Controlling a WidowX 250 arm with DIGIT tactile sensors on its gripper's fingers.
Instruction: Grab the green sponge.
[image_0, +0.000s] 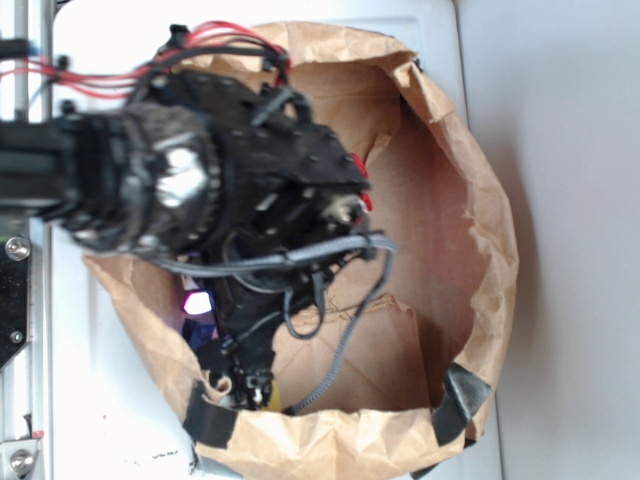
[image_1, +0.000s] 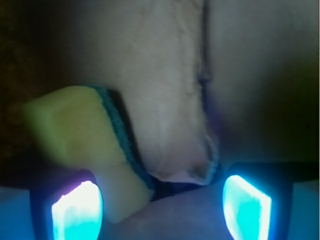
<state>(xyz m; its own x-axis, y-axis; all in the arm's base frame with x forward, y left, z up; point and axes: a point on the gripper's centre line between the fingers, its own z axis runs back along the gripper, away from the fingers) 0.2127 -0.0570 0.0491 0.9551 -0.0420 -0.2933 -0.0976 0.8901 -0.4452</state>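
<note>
The green sponge (image_1: 75, 127) is a yellow block with a thin dark green layer on its right face. In the wrist view it lies tilted at the left, its lower corner reaching down beside the left finger (image_1: 77, 210). My gripper (image_1: 160, 192) is open, both glowing pads wide apart, and the sponge's corner sits just inside the left pad. In the exterior view my gripper (image_0: 243, 372) reaches down into the brown paper bag (image_0: 480, 230). Only a small yellow bit of the sponge (image_0: 272, 398) shows under it.
The bag's crumpled walls surround the arm on all sides, with black tape patches (image_0: 462, 398) at its front rim. A torn paper flap (image_1: 170, 100) lies on the bag floor right of the sponge. Grey cables (image_0: 345, 300) hang from the arm. A metal frame (image_0: 15, 300) stands at the left.
</note>
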